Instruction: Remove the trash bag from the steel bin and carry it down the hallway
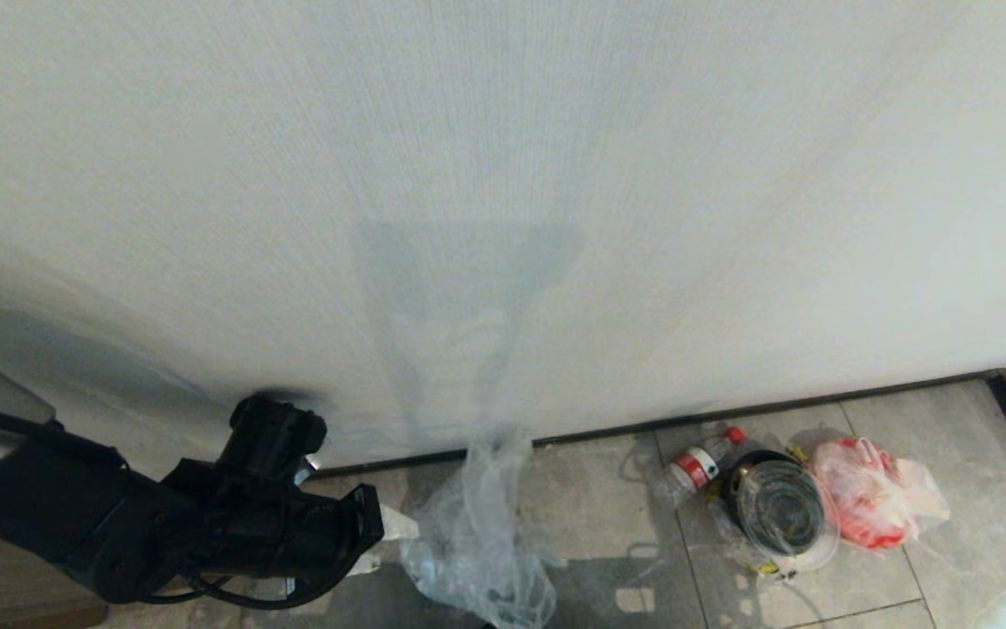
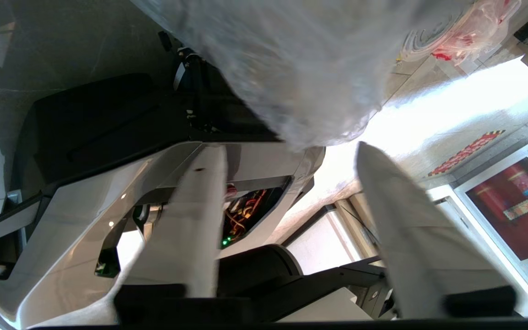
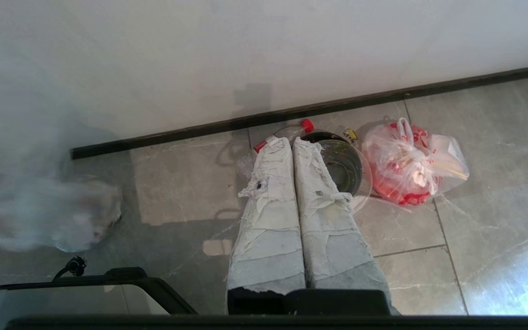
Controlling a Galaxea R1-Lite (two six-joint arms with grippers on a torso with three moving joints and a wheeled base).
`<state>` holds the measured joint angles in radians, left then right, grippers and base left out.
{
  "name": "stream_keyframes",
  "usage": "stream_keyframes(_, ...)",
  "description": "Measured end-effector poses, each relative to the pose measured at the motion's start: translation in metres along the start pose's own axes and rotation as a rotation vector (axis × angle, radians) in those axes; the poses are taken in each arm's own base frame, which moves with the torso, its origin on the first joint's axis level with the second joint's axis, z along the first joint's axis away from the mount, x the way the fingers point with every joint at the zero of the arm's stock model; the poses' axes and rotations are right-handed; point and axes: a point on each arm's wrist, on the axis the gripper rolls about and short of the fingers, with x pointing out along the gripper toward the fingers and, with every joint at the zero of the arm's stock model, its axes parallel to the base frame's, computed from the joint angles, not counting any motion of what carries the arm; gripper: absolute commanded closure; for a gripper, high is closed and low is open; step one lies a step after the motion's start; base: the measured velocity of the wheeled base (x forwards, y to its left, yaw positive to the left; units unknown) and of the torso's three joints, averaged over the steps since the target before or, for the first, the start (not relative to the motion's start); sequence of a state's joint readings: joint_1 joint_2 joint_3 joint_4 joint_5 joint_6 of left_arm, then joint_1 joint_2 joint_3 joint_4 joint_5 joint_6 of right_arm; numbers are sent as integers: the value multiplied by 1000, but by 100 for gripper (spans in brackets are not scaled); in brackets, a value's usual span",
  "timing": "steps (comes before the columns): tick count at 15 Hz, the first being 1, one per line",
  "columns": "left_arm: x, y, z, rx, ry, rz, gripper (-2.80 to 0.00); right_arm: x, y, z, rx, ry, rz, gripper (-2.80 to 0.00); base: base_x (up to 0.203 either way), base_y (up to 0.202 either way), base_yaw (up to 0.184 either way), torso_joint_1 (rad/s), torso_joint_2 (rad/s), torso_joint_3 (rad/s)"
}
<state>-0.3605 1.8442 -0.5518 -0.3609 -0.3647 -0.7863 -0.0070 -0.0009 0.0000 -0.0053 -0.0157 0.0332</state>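
From the head view, the left gripper [image 1: 389, 537] sat low by the wall, touching the bag [image 1: 481, 542], which was still moving in the air just beside it. Near it, to the right, lay a bottle [image 1: 702, 463], a round container [image 1: 778, 511] and a pink bag [image 1: 874, 494].

In the left wrist view the fingers [image 2: 200, 215] stood apart, the bag [image 2: 300, 68] beyond their tips, unheld.

In the right wrist view the right gripper [image 3: 294, 151] was closed and empty.

Risk: withdrawing the arm could snag the thin film and drag the bag along.
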Motion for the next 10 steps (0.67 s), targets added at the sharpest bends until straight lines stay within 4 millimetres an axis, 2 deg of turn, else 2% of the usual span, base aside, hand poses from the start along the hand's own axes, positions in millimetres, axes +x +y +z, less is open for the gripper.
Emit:
stream_keyframes(3,-4,-3,-3,14,-7,-5,-280,0,0,0,0,0,0,0,0,0,0,0,0,0)
stream_keyframes(7,-7,-16,-19,67,4,-8,-280,0,0,0,0,0,0,0,0,0,0,0,0,0)
stream_keyframes(8,-8,-19,-25,85,-4,0,0,0,0,0,0,0,0,0,0,0,0,0,0,0)
stream_keyframes(10,-12,-25,-34,103,-16,7,0,0,0,0,0,0,-1,0,0,0,0,0,0,0)
